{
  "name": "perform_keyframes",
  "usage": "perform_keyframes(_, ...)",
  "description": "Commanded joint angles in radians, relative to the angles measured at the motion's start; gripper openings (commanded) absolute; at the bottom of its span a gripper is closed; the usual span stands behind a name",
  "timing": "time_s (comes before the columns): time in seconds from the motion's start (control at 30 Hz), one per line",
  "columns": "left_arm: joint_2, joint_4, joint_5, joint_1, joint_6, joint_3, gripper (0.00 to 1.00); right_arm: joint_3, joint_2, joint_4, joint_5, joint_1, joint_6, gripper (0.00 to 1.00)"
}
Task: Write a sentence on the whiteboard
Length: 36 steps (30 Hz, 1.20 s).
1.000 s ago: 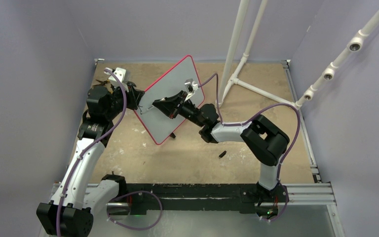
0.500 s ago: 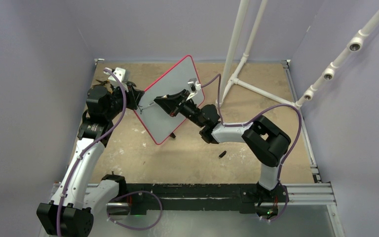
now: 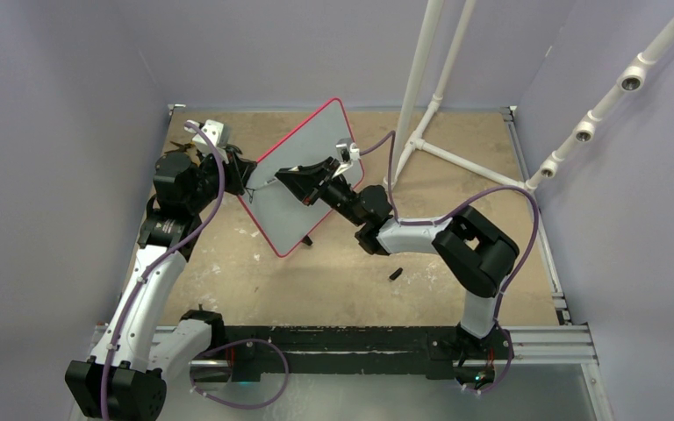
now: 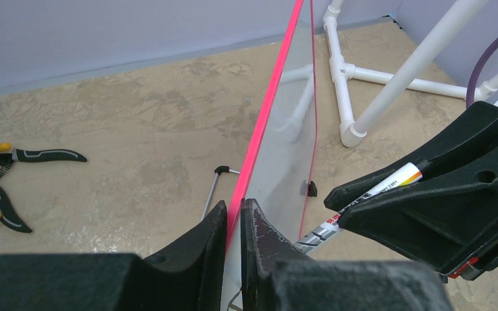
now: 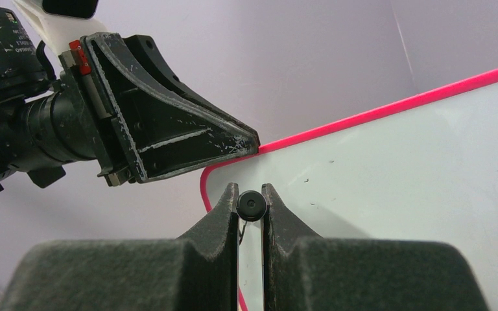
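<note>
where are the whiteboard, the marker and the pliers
whiteboard [image 3: 316,140]: top view, bare white face near its far corner
marker [image 4: 389,183]: left wrist view, white and orange barrel
pliers [image 4: 45,155]: left wrist view, black handle

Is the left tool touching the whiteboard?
Touching. The left wrist view shows the left tool clamped on the whiteboard, its pink rim running down between the two jaws with no gap on either side.

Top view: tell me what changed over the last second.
The right gripper, shut on the marker, slid a little across the whiteboard toward its far edge. Nothing was taken or let go. The left gripper still clamps the rim; the whiteboard has not moved.
</note>
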Motion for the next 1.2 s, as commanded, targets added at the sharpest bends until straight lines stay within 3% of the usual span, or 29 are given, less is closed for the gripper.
perform_keyframes(0.0, -0.001, 0.026, 0.029, 0.008, -0.012, -0.011, 0.11, -0.003, -0.049, 0.056, 0.035, 0.003, -0.026, 0.00)
perform_keyframes(0.73, 0.002, 0.026, 0.031, 0.013, -0.014, -0.019, 0.11, -0.163, -0.231, 0.048, -0.059, -0.002, 0.006, 0.00)
perform_keyframes(1.17, 0.012, 0.025, 0.027, 0.013, -0.015, -0.024, 0.11, -0.088, -0.142, 0.052, -0.140, -0.024, -0.011, 0.00)
